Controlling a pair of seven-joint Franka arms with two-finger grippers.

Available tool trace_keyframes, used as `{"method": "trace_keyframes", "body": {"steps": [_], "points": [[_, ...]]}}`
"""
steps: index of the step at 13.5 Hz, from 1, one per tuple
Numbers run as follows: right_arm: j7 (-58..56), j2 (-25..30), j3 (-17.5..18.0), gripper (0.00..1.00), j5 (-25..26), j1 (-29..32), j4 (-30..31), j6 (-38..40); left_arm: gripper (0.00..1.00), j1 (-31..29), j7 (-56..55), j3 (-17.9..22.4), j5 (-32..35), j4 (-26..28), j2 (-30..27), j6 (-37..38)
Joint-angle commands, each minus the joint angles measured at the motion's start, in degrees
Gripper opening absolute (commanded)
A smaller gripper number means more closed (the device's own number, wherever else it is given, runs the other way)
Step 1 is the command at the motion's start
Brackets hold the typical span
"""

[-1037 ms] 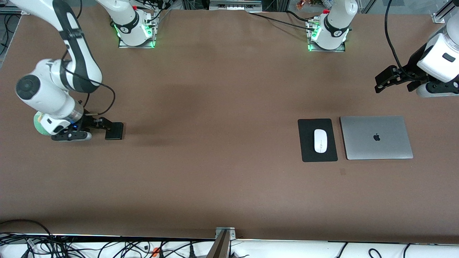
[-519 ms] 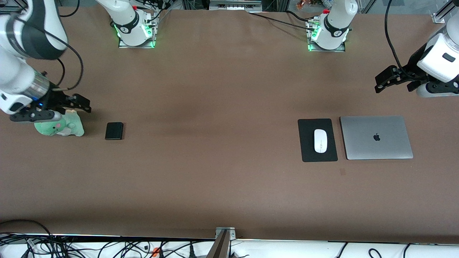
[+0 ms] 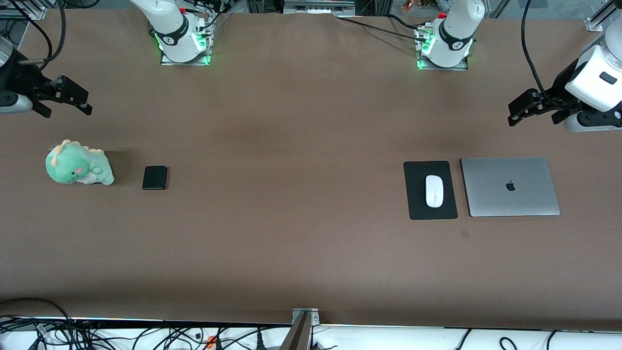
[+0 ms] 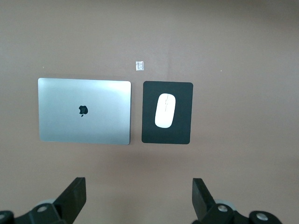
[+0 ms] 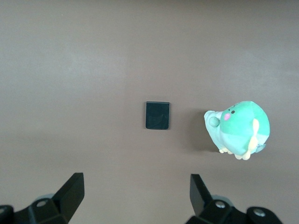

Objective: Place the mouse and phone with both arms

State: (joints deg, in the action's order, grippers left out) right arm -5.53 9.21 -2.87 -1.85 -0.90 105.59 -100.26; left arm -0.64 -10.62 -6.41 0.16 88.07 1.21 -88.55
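Both claws up in the air, neither holding anything. Left claw (image 3: 517, 109) spread wide, over bare bench (image 3: 301, 121) at the left arm's end, hanging above the stretch just farther from the front cam than the laptop (image 3: 509, 186). Right claw (image 3: 68, 97) also spread wide, over bare bench at the right arm's end, far from the laptop. No contact w/ any object.

Task items: mouse (image 3: 434, 191) lies on the mat (image 3: 430, 190), roughly centred, mat just beside the laptop on the side toward the right arm. Phone (image 3: 155, 177) flat on the bench, well apart from the laptop, near the right arm's end, w/ a plush toy (image 3: 77, 168) close beside it but not touching.

Risks (judgement):
- Both items look set down already. If an arm descends again, fingers could clip the mouse and skid it off the mat.
- Mouse is glossy and domed; side nudge likely = slide or spin, poor purchase for a pinch.
- Phone is low and plain; a claw dropping slightly off could push it along the bench rather than straddle it. The toy nearby could get snagged or dragged.

Materials/shapes:
- Mouse: white, smooth oval, thin grey line on top.
- Mat: thin, matte black rectangle.
- Phone: black slab, rounded corners.
- Laptop: closed, brushed grey metal, dark logo.
- Toy: soft green, pale spikes, pink cheek.
- Bench: matte brown sheet.
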Motion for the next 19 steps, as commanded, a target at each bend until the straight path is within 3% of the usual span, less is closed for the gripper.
{"method": "trace_keyframes", "body": {"steps": [1,3,19], "points": [[0.43,-1.81,-0.21,1.0,0.79,0.73,-5.54,5.3,1.0,0.37,-0.28,0.26,-0.86,-1.5,0.11,1.45],[0.52,-5.67,-0.03,1.0,0.88,1.52,-11.87,10.06,1.0,0.37,-1.42,-0.18,-0.86,-1.58,0.02,1.46],[1.05,-7.71,0.14,1.0,2.02,1.26,-12.6,9.91,1.0,1.08,-4.5,-1.33,-0.86,-1.67,-0.07,2.51]]}}
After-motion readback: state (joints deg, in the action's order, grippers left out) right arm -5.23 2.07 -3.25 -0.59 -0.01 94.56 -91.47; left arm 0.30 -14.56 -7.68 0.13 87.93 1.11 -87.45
